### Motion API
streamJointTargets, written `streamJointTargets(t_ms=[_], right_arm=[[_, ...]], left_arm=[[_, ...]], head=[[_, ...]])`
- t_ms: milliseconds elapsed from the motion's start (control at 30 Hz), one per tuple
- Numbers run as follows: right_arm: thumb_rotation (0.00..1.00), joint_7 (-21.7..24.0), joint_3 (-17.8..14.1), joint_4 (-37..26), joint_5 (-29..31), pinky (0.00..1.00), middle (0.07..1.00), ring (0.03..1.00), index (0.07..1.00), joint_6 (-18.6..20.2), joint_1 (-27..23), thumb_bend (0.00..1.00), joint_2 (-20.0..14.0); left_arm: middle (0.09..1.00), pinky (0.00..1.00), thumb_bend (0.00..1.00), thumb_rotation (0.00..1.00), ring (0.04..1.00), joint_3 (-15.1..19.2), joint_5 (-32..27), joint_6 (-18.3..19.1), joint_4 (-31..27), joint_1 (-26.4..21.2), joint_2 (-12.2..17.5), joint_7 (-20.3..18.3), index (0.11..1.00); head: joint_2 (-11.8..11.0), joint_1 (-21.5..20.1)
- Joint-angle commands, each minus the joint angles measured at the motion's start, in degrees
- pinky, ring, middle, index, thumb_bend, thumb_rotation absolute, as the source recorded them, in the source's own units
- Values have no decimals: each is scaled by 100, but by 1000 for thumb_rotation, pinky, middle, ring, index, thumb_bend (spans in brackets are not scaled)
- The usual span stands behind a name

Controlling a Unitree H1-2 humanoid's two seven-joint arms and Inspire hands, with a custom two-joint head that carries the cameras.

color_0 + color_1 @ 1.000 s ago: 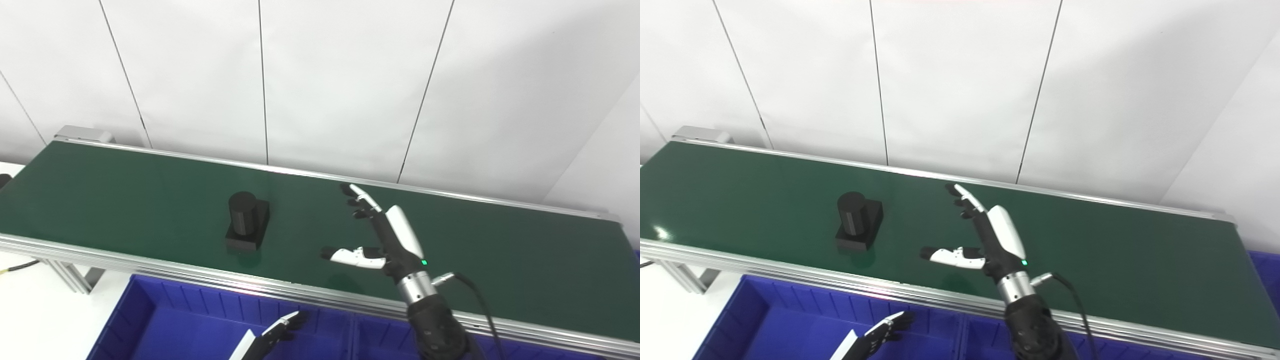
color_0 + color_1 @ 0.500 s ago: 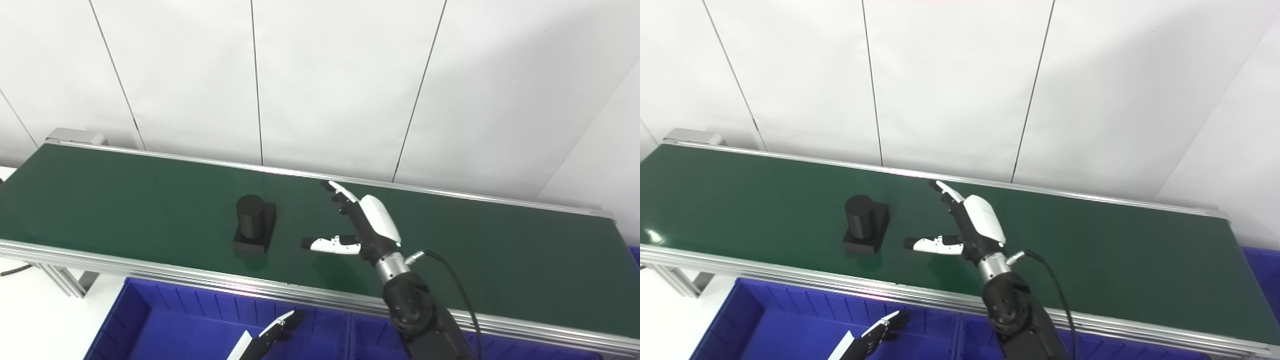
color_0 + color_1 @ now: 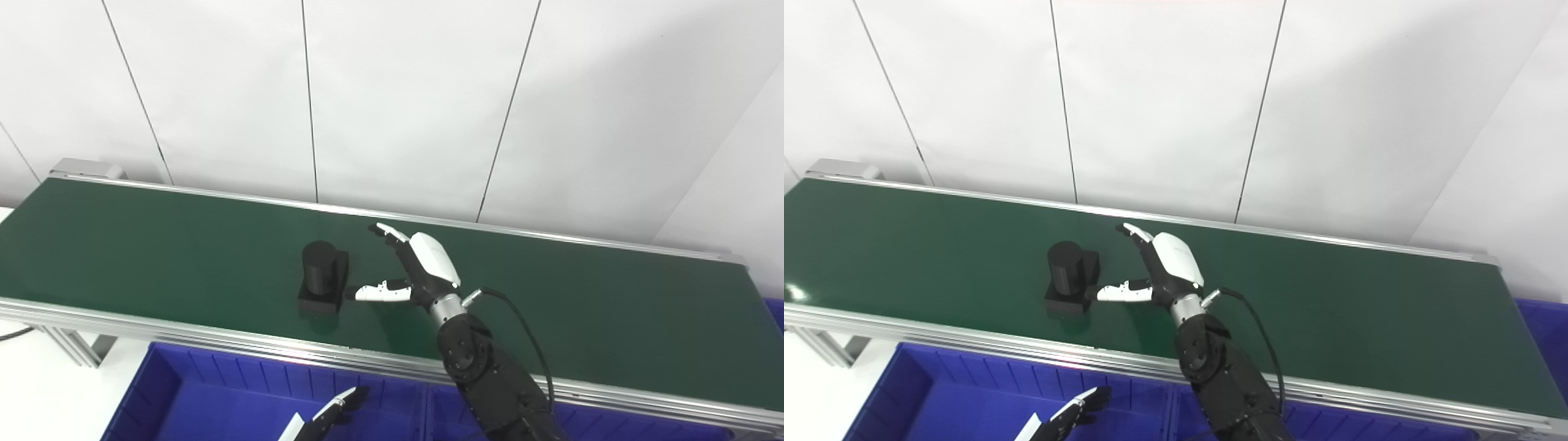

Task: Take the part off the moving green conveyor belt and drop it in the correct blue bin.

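Watching the right robot hand (image 3: 409, 269) from my station, I saw it spread open over the dark green conveyor belt (image 3: 612, 312), holding nothing, thumb tip just beside the black part, a cylinder standing on a square base (image 3: 323, 278). The part stood near the belt's front rail, left of the hand. My worry was the timing: if the belt carried the part into the outstretched thumb before the fingers wrapped it, I judged it could be nudged or tipped. A grip on the round cylinder alone might also slip. The left robot hand (image 3: 1072, 413) hung low over the blue plastic bin (image 3: 202, 398); I could not tell its state. The right eye view showed a blue bin corner (image 3: 1540, 324) beyond the belt's right end more fully, while the left eye view caught only a sliver of it.
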Motion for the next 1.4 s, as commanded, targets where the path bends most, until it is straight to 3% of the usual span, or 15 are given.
streamJointTargets(t_ms=[0,400,633,867,1067,1100,1200,1333,1367], right_arm=[[539,-201,34,87,28,774,895,861,892,-196,-402,876,128],[540,-478,216,1102,134,728,892,838,894,-463,-807,877,343],[564,-705,300,1601,179,742,895,843,894,-499,-1010,885,527],[507,-807,245,2002,406,784,891,862,884,-821,-1111,878,704],[273,-1181,194,2170,529,675,841,791,814,-1044,-1080,809,834],[161,-1230,177,2184,557,655,819,768,785,-1092,-1069,768,848],[25,-1379,162,2245,590,617,778,724,729,-1174,-1037,710,890],[1,-1689,138,2319,625,604,746,699,663,-1229,-970,683,951],[56,-1794,125,2323,633,615,728,701,579,-1242,-942,598,968]], left_arm=[[893,830,854,840,876,-19,43,-194,-194,-18,42,90,885],[874,813,815,837,861,-192,206,-194,-210,-14,105,519,869],[874,806,793,823,857,-254,181,-194,-250,18,144,605,869],[868,794,784,818,849,-335,264,-194,-281,43,195,794,864],[868,796,783,817,848,-408,242,-194,-309,37,239,870,866],[873,806,782,827,854,-412,231,-194,-316,42,246,862,870],[872,815,778,829,856,-390,211,-194,-333,78,234,851,869],[876,820,773,828,861,-374,195,-194,-345,97,225,827,871],[875,820,771,831,861,-370,203,-194,-341,100,223,835,870]], head=[[0,4],[30,97],[60,134],[109,116],[149,111],[149,111],[173,95],[185,100],[185,100]])
